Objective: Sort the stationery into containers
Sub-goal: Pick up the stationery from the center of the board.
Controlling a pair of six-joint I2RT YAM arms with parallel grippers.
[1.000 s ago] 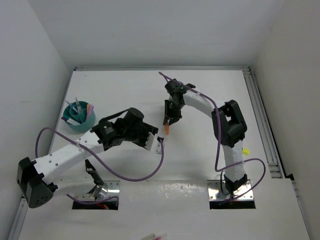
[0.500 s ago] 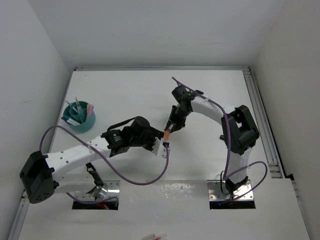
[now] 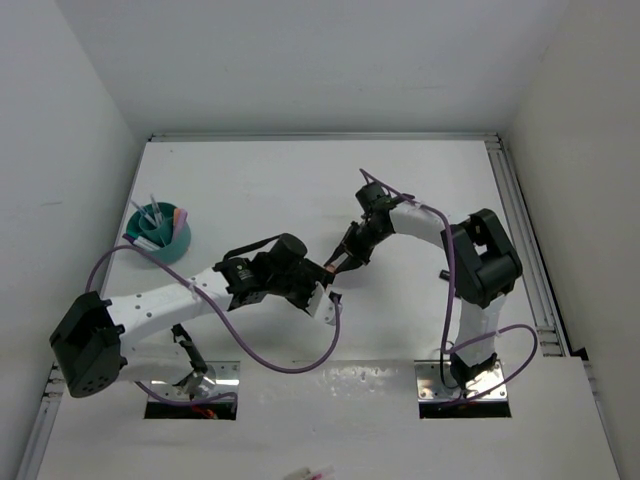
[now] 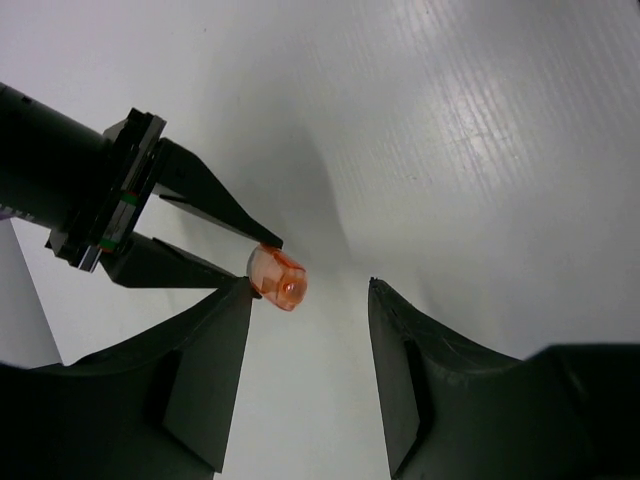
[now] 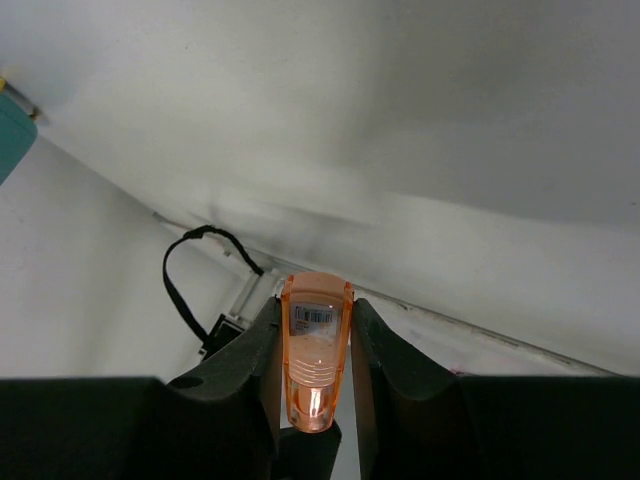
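Note:
My right gripper [image 3: 336, 265] is shut on a stubby orange highlighter [image 5: 316, 345], which also shows in the top view [image 3: 328, 268] and in the left wrist view [image 4: 277, 278]. It holds the highlighter above the table, pointing at my left gripper [image 3: 325, 288]. The left gripper [image 4: 308, 290] is open and empty, with the highlighter's end just beyond its left fingertip. The teal-green cup [image 3: 170, 247] stands at the far left with several pens in it.
A metal rail [image 3: 522, 230] runs along the table's right edge. A small dark piece [image 3: 443, 273] shows beside the right arm. Purple cables [image 3: 260, 358] loop from both arms. White walls close in the table on three sides.
The right gripper has carried the orange highlighter toward the left gripper. The left arm has reached right and forward, so its open jaws now meet the highlighter's end.

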